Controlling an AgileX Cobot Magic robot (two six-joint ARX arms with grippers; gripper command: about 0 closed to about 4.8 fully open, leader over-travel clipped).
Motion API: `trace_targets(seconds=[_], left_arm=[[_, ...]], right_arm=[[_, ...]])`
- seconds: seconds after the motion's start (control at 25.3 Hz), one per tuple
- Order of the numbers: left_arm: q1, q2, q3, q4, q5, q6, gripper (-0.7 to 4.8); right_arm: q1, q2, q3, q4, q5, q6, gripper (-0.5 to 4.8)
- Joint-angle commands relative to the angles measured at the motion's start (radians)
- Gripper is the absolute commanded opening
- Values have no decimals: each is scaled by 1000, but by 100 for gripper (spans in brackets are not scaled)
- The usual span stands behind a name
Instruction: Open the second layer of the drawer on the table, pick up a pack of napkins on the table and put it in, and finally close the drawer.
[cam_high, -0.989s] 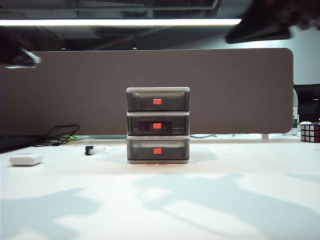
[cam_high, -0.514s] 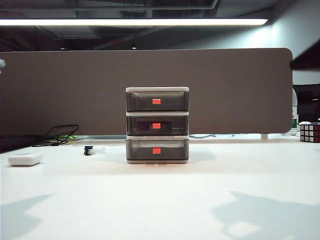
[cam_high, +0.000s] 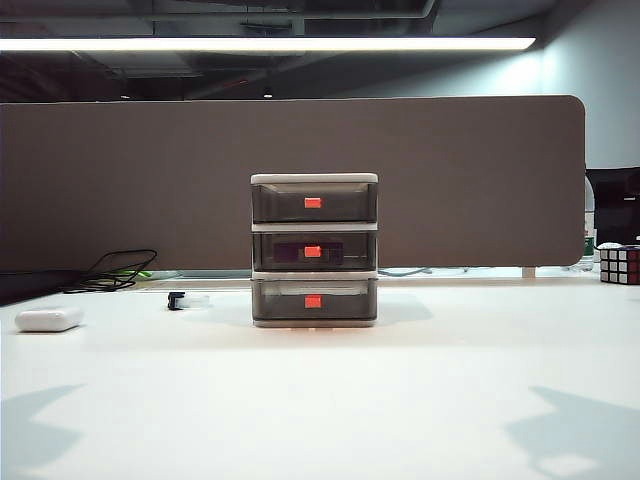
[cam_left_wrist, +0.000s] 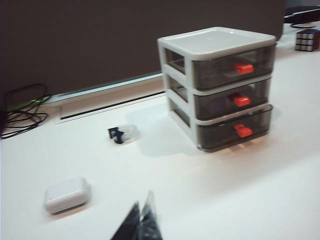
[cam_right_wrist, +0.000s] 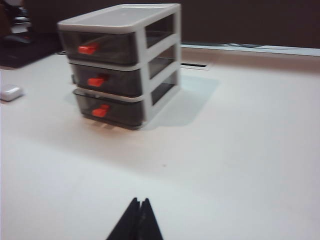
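The drawer stands in the middle of the white table with all three layers pushed in. Its second layer carries a red-orange tab, and a dark purple shape, the pack of napkins, shows dimly through its smoky front. The exterior view shows neither gripper, only shadows at the table's front corners. In the left wrist view, my left gripper is shut and empty, well back from the drawer. In the right wrist view, my right gripper is shut and empty, facing the drawer from a distance.
A plain white oblong case lies at the table's far left. A small black-and-clear item sits left of the drawer. A colour cube stands at the far right, with cables at the back left and a brown partition behind.
Both arms, seen at the top corners of the exterior view a second ago, have left that view. Their shadows have drawn back to the table's front corners. The drawer stays shut.
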Motion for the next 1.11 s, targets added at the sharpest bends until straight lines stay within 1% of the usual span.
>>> trace_targets(seconds=[0.04,0.08,0.12,0.2,0.24,0.36,0.44,0.51,0.63,0.71,0.75,1.11], left_arm=[[37,0,4,8,-19,30,-4],[89,0,4,15,7,29,-4],[143,0,4,27,53,24,-4],[220,0,4,49,128,14,-4],[300,0,4,61,190,-6,-4],[399,0,4,76,230,-40,-4],[448,0,5,83,235,-71,-4],[473,0,5,87,245,-102,-2],[476,0,5,87,260,-108,-2],[476,0,5,87,291,-114,-2],[476,0,5,85,317,-132,-3],[476,0,5,85,320,-132,-2]], right_arm=[[-53,-11,-6,11,10,-15,-4],[-99,-11,-6,10,6,-28,-4],[-141,-12,-6,12,-3,-32,-4],[-204,-12,-6,14,-45,-32,-4],[-251,-12,-6,20,-60,-31,-4],[-305,-12,-6,54,-60,-31,-4],[-326,-12,-6,78,-60,-26,-4],[-330,-12,-6,86,-60,-26,-4],[-330,-12,-6,86,-52,-28,-4],[-330,-12,-6,87,-42,-27,-4],[-330,-12,-6,87,-43,-27,-4],[-331,-12,-6,79,-41,-29,-4]])
